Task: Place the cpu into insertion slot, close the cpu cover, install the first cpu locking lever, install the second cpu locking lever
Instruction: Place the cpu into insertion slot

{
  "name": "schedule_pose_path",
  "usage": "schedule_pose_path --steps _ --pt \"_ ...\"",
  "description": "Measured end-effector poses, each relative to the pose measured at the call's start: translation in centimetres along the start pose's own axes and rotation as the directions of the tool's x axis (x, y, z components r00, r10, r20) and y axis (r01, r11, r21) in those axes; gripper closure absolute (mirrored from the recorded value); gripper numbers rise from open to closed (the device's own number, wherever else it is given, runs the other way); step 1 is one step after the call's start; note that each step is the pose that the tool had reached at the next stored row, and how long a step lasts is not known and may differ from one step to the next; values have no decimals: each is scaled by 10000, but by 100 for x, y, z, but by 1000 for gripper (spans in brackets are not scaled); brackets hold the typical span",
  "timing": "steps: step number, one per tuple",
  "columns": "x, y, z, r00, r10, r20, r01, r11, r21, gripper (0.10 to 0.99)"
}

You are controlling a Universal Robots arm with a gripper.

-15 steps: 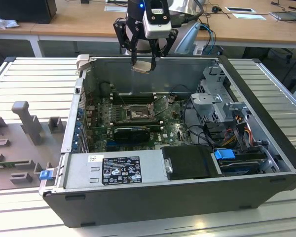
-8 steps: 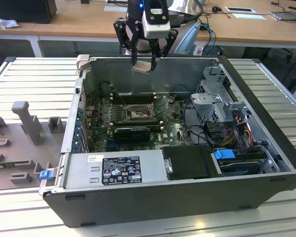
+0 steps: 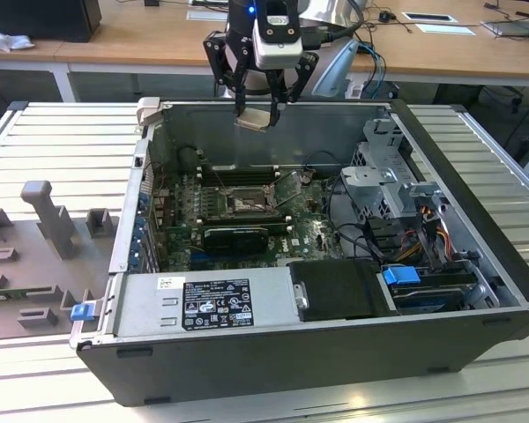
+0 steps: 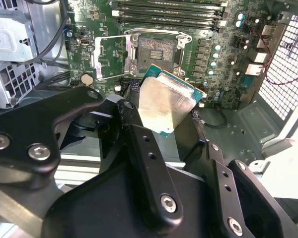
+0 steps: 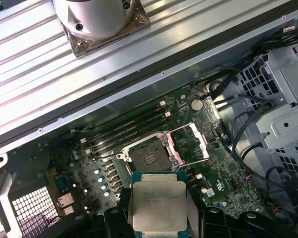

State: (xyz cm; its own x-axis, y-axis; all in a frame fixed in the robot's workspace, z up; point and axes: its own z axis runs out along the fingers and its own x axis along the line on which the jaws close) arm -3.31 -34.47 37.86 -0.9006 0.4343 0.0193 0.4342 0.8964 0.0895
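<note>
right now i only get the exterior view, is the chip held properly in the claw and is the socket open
observer: in the second wrist view the claw pinches the chip by two opposite edges.
operator: socket bare?
observer: yes, both wrist views show the socket with bare pins and nothing in it.
operator: and the cover
observer: the cover stands open beside the socket, off the pins.
</note>
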Motion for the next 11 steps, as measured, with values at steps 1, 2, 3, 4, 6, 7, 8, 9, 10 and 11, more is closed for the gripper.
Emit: schedule_pose_path --steps 1,2,3,4,6,7,8,9,10,11 --pt "0 0 0 10000 30 3 -30 10000 0 561" --pt "0 0 0 10000 76 7 -76 10000 -2 561" --pt "0 0 0 9999 124 12 -124 9999 -3 561" --pt "0 0 0 9999 148 13 -148 9999 -2 561" --pt "0 0 0 9997 225 20 -225 9997 -4 561" --pt "0 0 0 9996 291 26 -291 9996 -6 561" --pt "0 0 0 9993 361 32 -361 9993 -6 561" --pt "0 0 1 9989 476 43 -476 9989 -9 561" --pt "0 0 2 9985 546 49 -546 9985 -12 561" --pt "0 0 2 9981 615 55 -615 9981 -13 561"
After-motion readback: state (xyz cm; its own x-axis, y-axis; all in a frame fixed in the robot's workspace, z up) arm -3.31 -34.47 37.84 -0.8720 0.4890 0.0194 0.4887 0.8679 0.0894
